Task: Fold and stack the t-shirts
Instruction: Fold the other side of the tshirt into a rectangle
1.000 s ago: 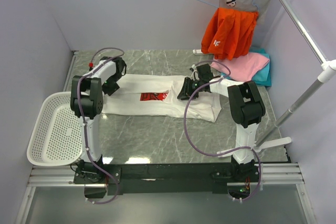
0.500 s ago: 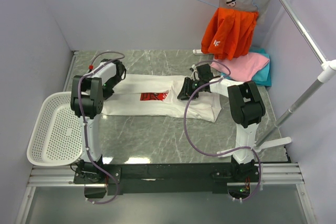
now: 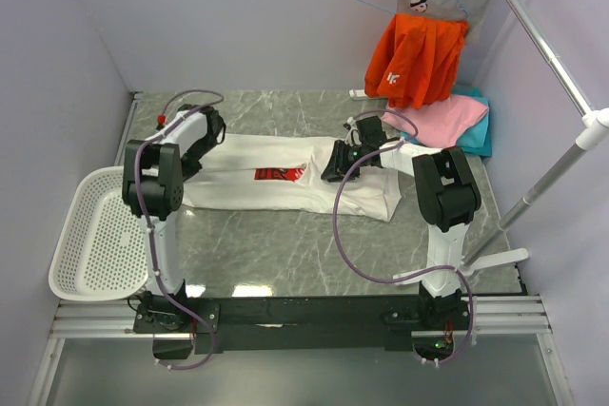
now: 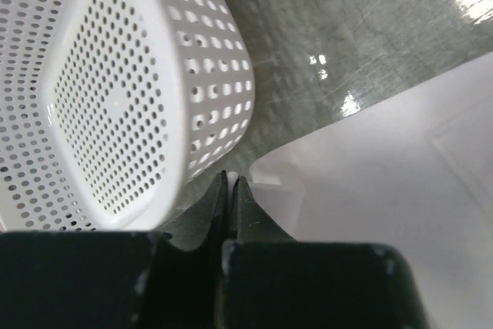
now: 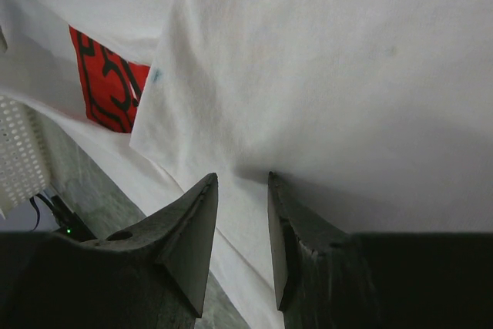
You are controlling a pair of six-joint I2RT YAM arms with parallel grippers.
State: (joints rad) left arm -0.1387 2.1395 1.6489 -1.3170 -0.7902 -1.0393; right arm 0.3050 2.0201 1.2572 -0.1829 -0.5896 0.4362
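A white t-shirt [image 3: 285,192] with a red chest print [image 3: 279,174] lies spread across the middle of the table, partly folded. My left gripper [image 3: 195,161] is at its left end, shut on a thin edge of the white cloth [image 4: 385,190], a sliver of which shows between the tips [image 4: 229,179]. My right gripper [image 3: 335,166] is over the shirt's right half, and its jaws [image 5: 243,184] stand apart against the white cloth [image 5: 347,98], near the red print [image 5: 108,86]. A pink t-shirt [image 3: 447,121] lies on a teal one [image 3: 481,135] at the back right.
A white perforated basket [image 3: 95,235] sits at the table's left edge, close beside my left gripper [image 4: 115,98]. An orange garment [image 3: 417,59] hangs on a hanger at the back right. A clothes-rack pole [image 3: 561,73] slants along the right side.
My left gripper has closed on the shirt's left edge and shifted slightly left. The right arm has not moved.
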